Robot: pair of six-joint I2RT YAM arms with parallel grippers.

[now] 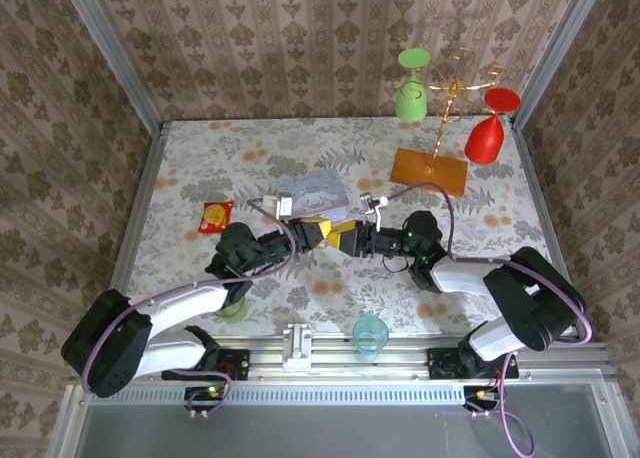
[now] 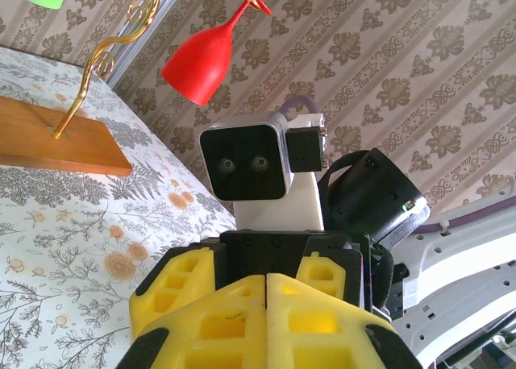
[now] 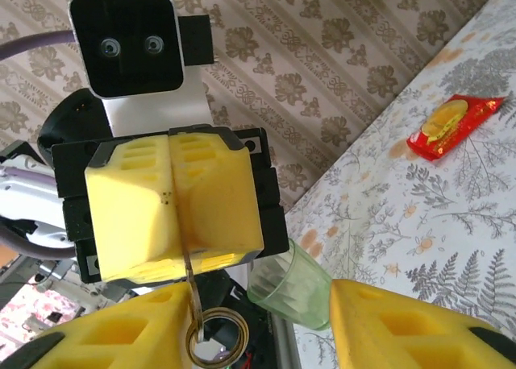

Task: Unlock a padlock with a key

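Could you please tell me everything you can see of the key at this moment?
The key appears in the right wrist view as a thin, brownish metal sliver, seen edge-on. It sticks out of the seam between the shut yellow fingers of the left gripper, which pinch one end. A round metal ring sits at its free end; whether the two are joined is unclear. The free end reaches into the open right gripper.

Beige damask wallpaper (image 1: 300,48), and a pale tablecloth (image 1: 200,158) with grey ferns and orange blooms. One red wine glass (image 1: 487,133), one green wine glass (image 1: 411,93), a brownish key (image 3: 189,284).
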